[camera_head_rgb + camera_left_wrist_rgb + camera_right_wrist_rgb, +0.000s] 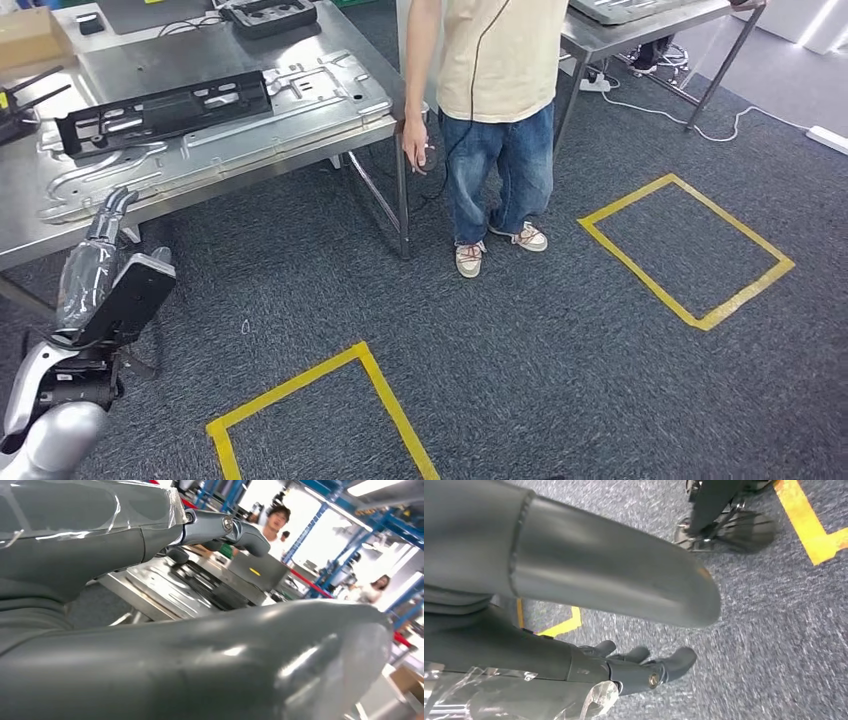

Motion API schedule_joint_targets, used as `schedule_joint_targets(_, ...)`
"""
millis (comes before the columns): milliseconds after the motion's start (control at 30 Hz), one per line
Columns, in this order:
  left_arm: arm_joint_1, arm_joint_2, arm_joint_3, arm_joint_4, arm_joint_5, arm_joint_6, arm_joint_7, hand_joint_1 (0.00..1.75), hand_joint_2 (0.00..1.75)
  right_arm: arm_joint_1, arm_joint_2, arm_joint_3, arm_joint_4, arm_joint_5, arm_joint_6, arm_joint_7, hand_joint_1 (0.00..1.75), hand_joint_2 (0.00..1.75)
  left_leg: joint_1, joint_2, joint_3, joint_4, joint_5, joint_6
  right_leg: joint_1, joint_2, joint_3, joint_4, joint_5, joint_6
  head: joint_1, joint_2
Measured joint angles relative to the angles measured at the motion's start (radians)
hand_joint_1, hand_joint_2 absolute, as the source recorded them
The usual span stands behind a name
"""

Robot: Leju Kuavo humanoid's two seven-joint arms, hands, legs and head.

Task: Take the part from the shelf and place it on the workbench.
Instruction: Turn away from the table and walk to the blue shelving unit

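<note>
On the steel surface [30,235] sits a black part [165,108]; left hand [112,212] empty, fingers apart; right hand [639,665] loose, empty over carpet [520,340].

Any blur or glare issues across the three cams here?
Head view: sharp, even light, mild sheen on the stamped silver metal panel under the long black plastic part. Left wrist view: background windows blown out, the left hand close and soft. Right wrist view: grey carpet smeared, the right hand fairly crisp.

Black plastic part [165,110] on shiny silver metal workbench [300,130]; dk blue-grey speckled carpet [520,340] w/ yellow tape squares [690,250] (2 of them); person [500,100]: cream tee, blue jeans.
</note>
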Motion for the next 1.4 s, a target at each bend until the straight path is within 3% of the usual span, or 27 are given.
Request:
schedule_joint_targets(33,0.001,0.0,-0.001,0.0,0.001,0.0,0.0,0.0,0.0,0.001,0.0,0.0,0.0,-0.001,0.0,0.001,0.0,0.0,0.0,0.01,0.0,0.0,-0.001,-0.001,-0.003,-0.004,-0.009,0.017,0.003,0.003,0.0,0.0)
schedule_joint_targets(67,0.001,-0.001,-0.001,0.0,0.001,0.0,0.0,0.0,0.0,0.001,0.0,0.0,0.0,-0.001,0.001,0.001,0.0,0.0,0.001,0.019,0.001,0.001,-0.003,-0.002,-0.005,-0.008,0.005,-0.013,0.025,0.004,0.0,0.0)
schedule_joint_targets(167,0.002,-0.002,-0.001,0.0,0.002,0.0,0.0,0.0,0.0,0.002,-0.003,-0.002,0.0,-0.001,0.001,0.003,0.0,0.0,0.002,0.036,0.007,0.002,-0.008,-0.008,-0.009,-0.029,0.083,-0.164,0.1,0.005,0.0,0.0)
schedule_joint_targets(267,0.002,-0.002,-0.001,0.0,0.002,0.0,0.0,0.0,0.0,0.002,-0.003,-0.002,0.0,-0.001,0.001,0.003,0.0,0.0,0.002,0.038,0.008,0.002,-0.009,-0.01,-0.009,-0.036,0.097,-0.189,0.11,0.005,0.0,0.0)
schedule_joint_targets(333,0.002,-0.001,0.0,0.0,0.003,0.002,0.002,0.0,0.0,0.002,-0.003,-0.004,0.0,-0.001,0.001,0.003,0.0,0.0,-0.004,0.047,0.011,0.003,-0.014,-0.016,-0.006,-0.063,0.123,-0.24,0.119,0.0,0.0,0.0)
schedule_joint_targets(400,0.02,0.0,0.004,-0.002,0.005,0.013,-0.002,0.0,0.0,0.006,-0.002,-0.009,0.0,-0.001,0.001,0.001,0.0,0.0,-0.005,0.051,0.015,0.018,-0.037,-0.035,-0.005,-0.059,0.146,-0.285,0.127,-0.018,-0.001,0.0)
schedule_joint_targets(467,0.043,0.001,0.012,-0.005,0.007,0.025,-0.013,0.0,0.0,0.011,-0.002,-0.013,0.0,0.0,0.001,-0.001,0.0,0.0,0.001,0.023,-0.017,0.107,-0.096,-0.05,-0.007,-0.022,0.146,-0.288,0.131,-0.035,-0.003,0.0)
schedule_joint_targets(533,0.057,0.002,0.016,-0.005,0.008,0.027,-0.02,0.0,0.0,0.012,-0.001,-0.015,0.0,0.0,0.004,-0.002,0.0,0.0,0.002,-0.008,-0.088,0.258,-0.161,-0.053,-0.006,0.0,0.145,-0.288,0.132,-0.04,-0.004,0.0)
schedule_joint_targets(567,0.064,0.002,0.017,-0.005,0.009,0.027,-0.022,0.0,0.0,0.012,-0.001,-0.015,0.0,0.0,0.006,-0.002,0.0,0.0,0.002,-0.014,-0.116,0.309,-0.174,-0.054,-0.006,0.014,0.144,-0.288,0.133,-0.04,-0.005,0.0)
schedule_joint_targets(600,0.069,0.002,0.018,-0.005,0.009,0.027,-0.024,0.0,0.0,0.013,-0.001,-0.015,0.0,0.0,0.007,-0.002,0.0,0.0,0.002,-0.016,-0.124,0.318,-0.165,-0.053,-0.005,0.027,0.145,-0.288,0.133,-0.041,-0.005,0.0)
schedule_joint_targets(633,0.072,0.002,0.019,-0.005,0.01,0.027,-0.026,0.0,0.0,0.013,0.0,-0.015,0.0,0.0,0.009,-0.002,0.0,0.0,0.002,-0.019,-0.112,0.284,-0.137,-0.052,-0.005,0.04,0.146,-0.288,0.133,-0.04,-0.005,0.0)
schedule_joint_targets(733,0.074,0.002,0.025,-0.005,0.01,0.027,-0.032,0.0,0.0,0.012,0.002,-0.015,0.0,0.001,0.014,-0.001,0.0,0.0,0.003,-0.062,-0.025,0.073,-0.035,-0.044,-0.002,0.075,0.147,-0.285,0.134,-0.034,-0.005,0.0)
schedule_joint_targets(800,0.075,0.002,0.028,-0.005,0.011,0.027,-0.035,0.0,0.0,0.012,0.002,-0.016,0.0,0.002,0.016,0.0,0.0,0.0,0.001,-0.077,-0.006,0.018,-0.018,-0.037,0.001,0.094,0.142,-0.285,0.136,-0.024,-0.005,0.0)
schedule_joint_targets(833,0.075,0.002,0.029,-0.005,0.012,0.027,-0.038,0.0,0.0,0.013,0.001,-0.016,0.0,0.003,0.016,0.002,0.0,0.0,0.001,-0.068,-0.004,0.018,-0.017,-0.031,0.0,0.103,0.139,-0.286,0.138,-0.018,-0.004,0.0)
schedule_joint_targets(867,0.075,0.001,0.029,-0.005,0.012,0.027,-0.04,0.0,0.0,0.015,0.0,-0.016,0.0,0.003,0.017,0.002,0.0,0.0,0.001,-0.059,-0.003,0.017,-0.014,-0.024,0.0,0.1,0.136,-0.283,0.136,-0.013,-0.004,0.0)
schedule_joint_targets(933,0.074,0.0,0.031,-0.005,0.012,0.027,-0.044,0.0,0.0,0.016,-0.002,-0.017,0.0,0.004,0.018,0.004,0.0,0.0,0.004,-0.04,0.0,0.013,-0.008,-0.01,0.0,0.062,0.11,-0.229,0.101,-0.004,-0.003,0.0)
schedule_joint_targets(1000,0.075,-0.002,0.032,-0.005,0.012,0.026,-0.045,0.0,0.0,0.015,-0.002,-0.019,0.0,0.004,0.019,0.005,0.0,0.0,0.002,-0.02,-0.001,0.013,-0.008,-0.003,-0.001,0.013,0.048,-0.095,0.031,0.003,-0.001,0.0)
schedule_joint_targets(1067,0.077,-0.003,0.032,-0.005,0.012,0.026,-0.046,0.0,0.0,0.015,-0.001,-0.021,0.0,0.004,0.019,0.006,0.0,0.0,0.0,0.001,-0.002,0.013,-0.009,-0.002,-0.004,-0.002,-0.005,0.015,-0.006,0.008,-0.001,0.0)
schedule_joint_targets(1100,0.077,-0.004,0.032,-0.005,0.012,0.025,-0.046,0.0,0.0,0.015,-0.001,-0.022,0.0,0.004,0.019,0.006,0.0,0.0,-0.001,0.012,-0.001,0.013,-0.01,-0.002,-0.005,-0.005,-0.004,0.015,0.004,0.009,-0.001,0.0)
schedule_joint_targets(1133,0.077,-0.005,0.032,-0.005,0.012,0.025,-0.046,0.0,0.0,0.015,-0.001,-0.023,0.0,0.004,0.019,0.006,0.0,0.0,-0.001,0.021,0.0,0.013,-0.011,-0.004,-0.006,-0.01,0.019,-0.028,0.031,0.009,-0.001,0.0)
schedule_joint_targets(1200,0.077,-0.006,0.032,-0.005,0.012,0.025,-0.049,0.0,0.0,0.015,-0.002,-0.024,0.0,0.004,0.019,0.008,0.0,0.0,-0.003,0.038,0.005,0.014,-0.016,-0.011,-0.004,-0.042,0.1,-0.179,0.092,0.005,-0.001,0.0)
schedule_joint_targets(1267,0.076,-0.006,0.033,-0.005,0.013,0.024,-0.052,0.0,0.0,0.014,-0.002,-0.025,0.0,0.004,0.019,0.009,0.0,0.0,-0.009,0.053,0.009,0.015,-0.022,-0.021,0.0,-0.061,0.144,-0.267,0.118,-0.005,-0.001,0.0)
schedule_joint_targets(1333,0.075,-0.007,0.034,-0.005,0.014,0.023,-0.057,0.0,0.0,0.013,-0.001,-0.026,0.0,0.004,0.018,0.01,0.0,0.0,-0.01,0.07,0.013,0.014,-0.026,-0.031,0.003,-0.044,0.143,-0.276,0.119,-0.018,-0.002,0.0)
schedule_joint_targets(1400,0.074,-0.007,0.035,-0.005,0.014,0.023,-0.061,0.0,0.0,0.013,-0.001,-0.028,0.0,0.004,0.018,0.011,0.0,0.0,-0.003,0.056,0.008,0.036,-0.047,-0.041,0.001,-0.025,0.144,-0.279,0.124,-0.03,-0.003,0.0)
